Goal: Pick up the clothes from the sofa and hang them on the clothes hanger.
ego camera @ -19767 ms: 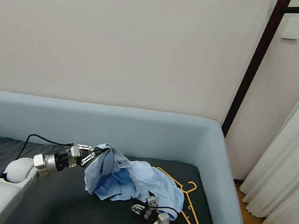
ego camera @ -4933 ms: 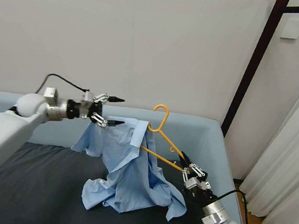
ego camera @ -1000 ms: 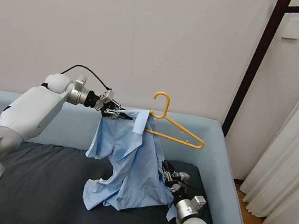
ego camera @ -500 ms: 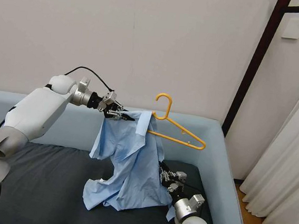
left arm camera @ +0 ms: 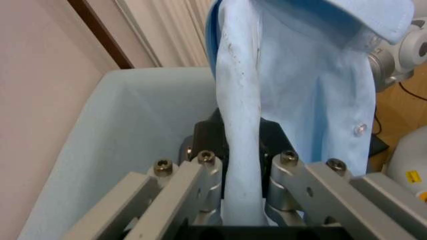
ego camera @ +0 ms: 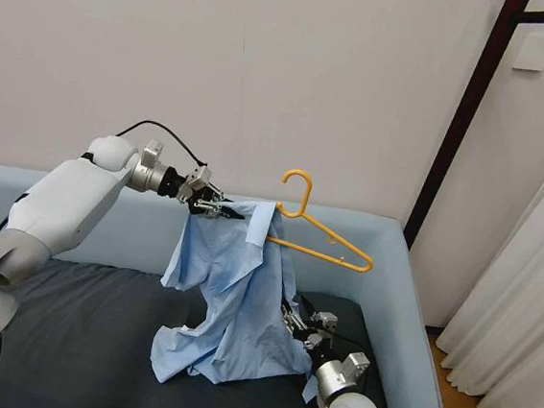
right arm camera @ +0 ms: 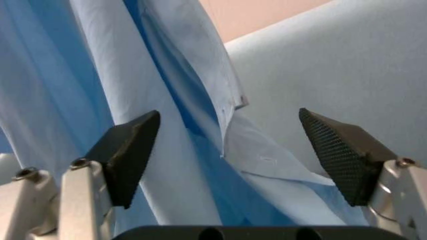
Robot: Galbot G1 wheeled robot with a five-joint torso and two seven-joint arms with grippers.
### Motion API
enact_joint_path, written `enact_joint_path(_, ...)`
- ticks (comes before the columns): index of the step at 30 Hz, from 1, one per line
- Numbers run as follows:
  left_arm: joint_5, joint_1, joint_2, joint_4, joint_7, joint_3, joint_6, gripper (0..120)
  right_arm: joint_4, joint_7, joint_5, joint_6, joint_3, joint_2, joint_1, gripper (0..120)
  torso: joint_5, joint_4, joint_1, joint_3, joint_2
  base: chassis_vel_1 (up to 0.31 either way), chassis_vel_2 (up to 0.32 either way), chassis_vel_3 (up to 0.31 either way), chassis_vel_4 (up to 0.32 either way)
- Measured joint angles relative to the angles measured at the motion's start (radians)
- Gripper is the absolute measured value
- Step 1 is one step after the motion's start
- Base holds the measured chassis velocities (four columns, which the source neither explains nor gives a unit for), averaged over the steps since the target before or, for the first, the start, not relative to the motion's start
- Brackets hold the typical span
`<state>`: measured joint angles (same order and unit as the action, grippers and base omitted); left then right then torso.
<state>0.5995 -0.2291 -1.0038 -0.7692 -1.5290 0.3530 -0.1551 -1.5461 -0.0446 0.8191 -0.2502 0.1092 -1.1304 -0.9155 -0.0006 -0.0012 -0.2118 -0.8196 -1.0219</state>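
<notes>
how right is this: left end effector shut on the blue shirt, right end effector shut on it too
Wrong on the right end effector: the right wrist view shows it open, fingers apart, at the blue shirt. The left end effector is shut on it.

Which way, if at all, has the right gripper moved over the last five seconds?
Yes. The right gripper has dropped and shifted leftward, away from the sofa's right armrest, and now sits open beside the blue shirt.
</notes>
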Motion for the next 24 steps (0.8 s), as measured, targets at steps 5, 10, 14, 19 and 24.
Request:
enact_joint_path(5, 0.002, -0.001, 0.002, 0.000, 0.000, -0.001, 0.000, 7, 0.010, 0.008, -0.010, 0.007, 0.010, -0.001, 0.010, 63, 0.0000, 0.0000, 0.000, 0.000, 0.000, 0.000, 0.000, 0.000, 0.000)
enact_joint_path(10, 0.004, -0.002, 0.003, 0.001, 0.000, -0.001, -0.002, 7, 0.024, 0.014, -0.016, 0.007, 0.012, -0.010, 0.021, 45, -0.0001, 0.0000, 0.000, 0.000, 0.000, 0.000, 0.000, 0.000, 0.000)
enact_joint_path(14, 0.004, -0.002, 0.004, 0.007, 0.000, -0.002, -0.007, 7, 0.033, 0.011, -0.020, 0.003, 0.010, -0.020, 0.027, 32, 0.0000, 0.0001, 0.000, 0.000, 0.000, 0.000, 0.000, 0.000, 0.000)
enact_joint_path(19, 0.005, 0.003, -0.001, 0.017, 0.000, -0.013, -0.016, 7, 0.019, -0.006, -0.023, -0.001, -0.013, -0.015, 0.019, 14, 0.0001, 0.0001, 0.000, 0.000, 0.000, 0.000, 0.000, 0.000, 0.000)
enact_joint_path(24, 0.006, 0.009, -0.007, 0.024, 0.000, -0.032, -0.025, 7, -0.052, -0.030, -0.018, 0.012, -0.061, 0.027, -0.013, 0, 0.0002, 0.0000, 0.000, 0.000, 0.000, 0.000, 0.000, 0.000, 0.000)
